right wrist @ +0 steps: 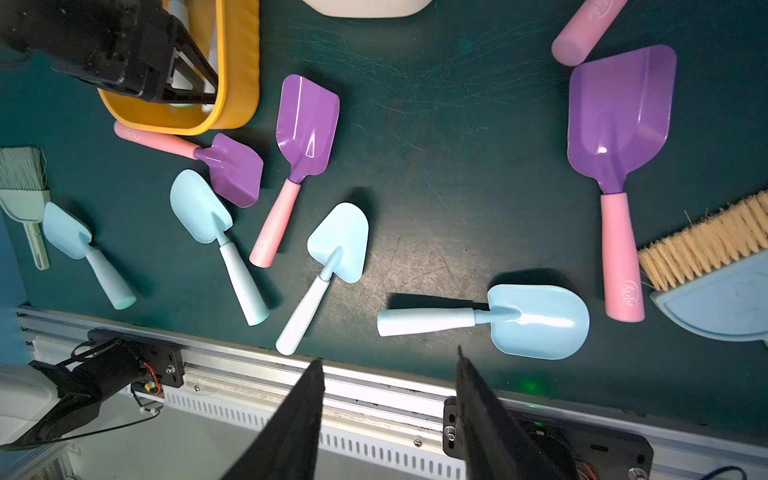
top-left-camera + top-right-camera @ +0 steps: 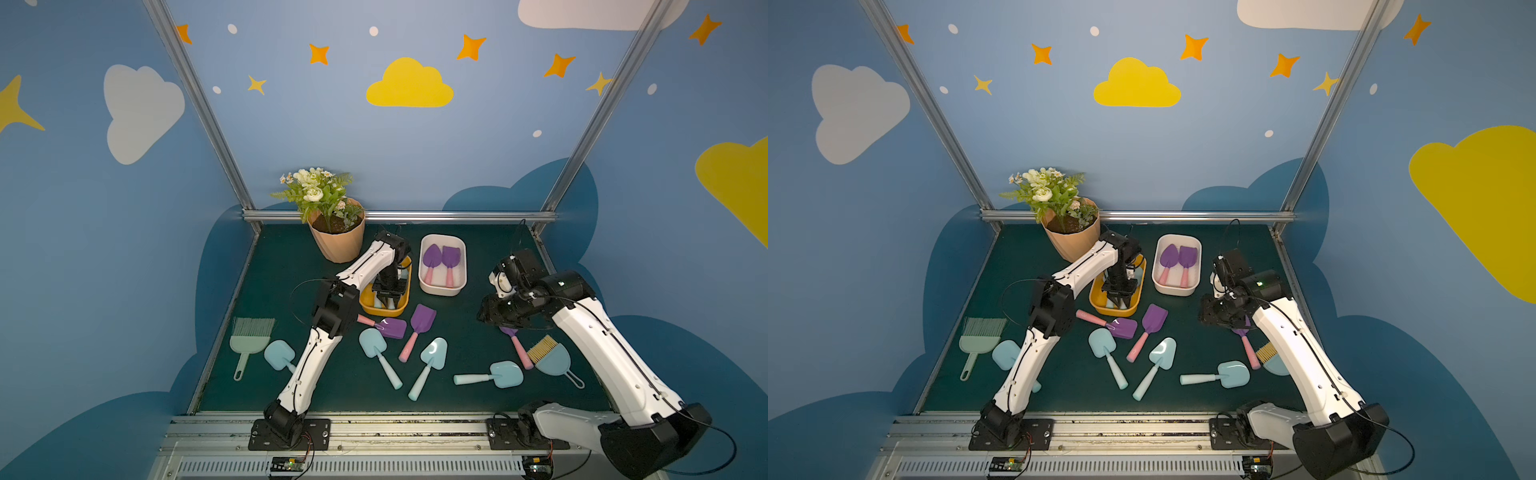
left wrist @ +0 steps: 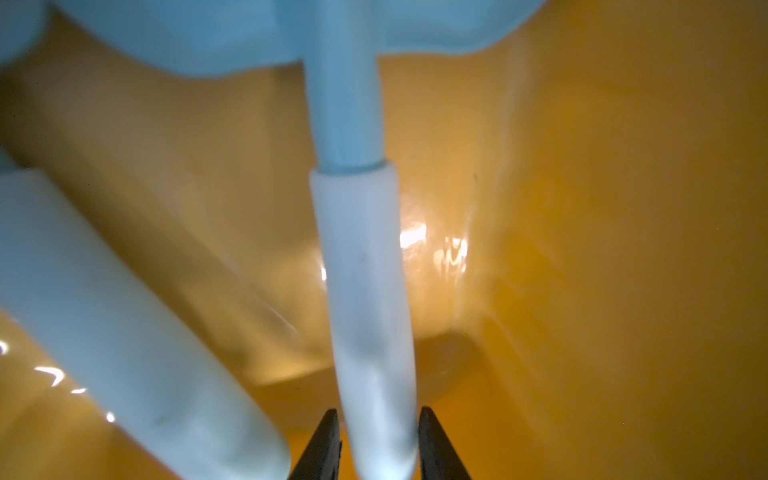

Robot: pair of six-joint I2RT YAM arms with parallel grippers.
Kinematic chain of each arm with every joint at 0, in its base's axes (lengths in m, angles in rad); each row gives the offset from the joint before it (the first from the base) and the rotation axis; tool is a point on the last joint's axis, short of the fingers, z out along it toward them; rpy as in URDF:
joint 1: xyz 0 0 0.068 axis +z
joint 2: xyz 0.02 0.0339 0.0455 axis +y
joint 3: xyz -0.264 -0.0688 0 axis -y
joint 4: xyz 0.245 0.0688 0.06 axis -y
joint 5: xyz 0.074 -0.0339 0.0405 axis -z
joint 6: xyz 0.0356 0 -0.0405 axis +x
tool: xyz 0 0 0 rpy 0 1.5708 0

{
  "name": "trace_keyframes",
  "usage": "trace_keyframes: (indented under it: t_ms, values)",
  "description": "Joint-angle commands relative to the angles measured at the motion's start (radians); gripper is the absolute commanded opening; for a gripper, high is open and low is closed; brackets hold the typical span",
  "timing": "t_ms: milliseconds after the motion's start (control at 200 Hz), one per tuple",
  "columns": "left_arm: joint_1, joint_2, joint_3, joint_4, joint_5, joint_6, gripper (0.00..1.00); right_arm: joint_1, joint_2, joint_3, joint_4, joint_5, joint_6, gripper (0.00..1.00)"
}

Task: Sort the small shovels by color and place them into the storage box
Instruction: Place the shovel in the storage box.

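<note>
Mat [image 2: 453,328], near: four loose blue shovels [image 2: 505,374], three loose purple shovels [image 2: 422,320]. Right gripper [image 1: 388,356] above it, jaws apart, empty. Yellow box [image 2: 386,312]: two blue handles [image 3: 365,270]; left gripper [image 3: 378,411] straddles one, can't tell if clamped. White box [image 2: 442,291], farthest: purple pair [image 2: 432,257].

Moulded plastic shovels, smooth throughout: the purple shovel [image 1: 615,137] at 4 o'clock on the dark green mat [image 1: 436,145] has a glossy blade with a bright highlight and a matt pink handle bearing an embossed mark, while the light blue shovel [image 1: 519,320] beside it shows a softer satin sheen. The yellow box [image 3: 582,208] is glossy plastic mirroring the lamps; the mat is matt and finely scratched. Along the 6 o'clock edge runs a brushed metal rail [image 1: 374,390], and the blue brush [image 1: 715,307] at 4 o'clock, of smooth plastic, carries coarse tan bristles [image 1: 706,245].
</note>
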Motion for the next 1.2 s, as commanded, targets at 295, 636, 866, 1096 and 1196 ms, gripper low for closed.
trace_keyframes:
  t_ms: [295,636,866,1096,1196]
  values:
    - [-0.002,0.013,-0.019,-0.003,0.004,0.006,0.21,-0.005,0.004,0.001,-0.012,-0.001,-0.006,0.52]
    - [-0.004,-0.045,-0.013,0.001,-0.014,0.013,0.28,-0.005,0.006,0.018,-0.012,-0.009,-0.012,0.53]
    - [-0.007,-0.141,-0.008,0.011,-0.029,0.004,0.38,-0.005,-0.006,0.016,-0.014,-0.008,-0.006,0.52]
    - [-0.028,-0.311,-0.094,0.082,-0.068,-0.019,0.45,-0.005,-0.017,0.017,-0.025,0.010,0.026,0.53]
    - [-0.033,-0.405,-0.174,0.121,-0.087,-0.042,0.45,-0.005,-0.022,0.015,-0.038,0.027,0.052,0.53]
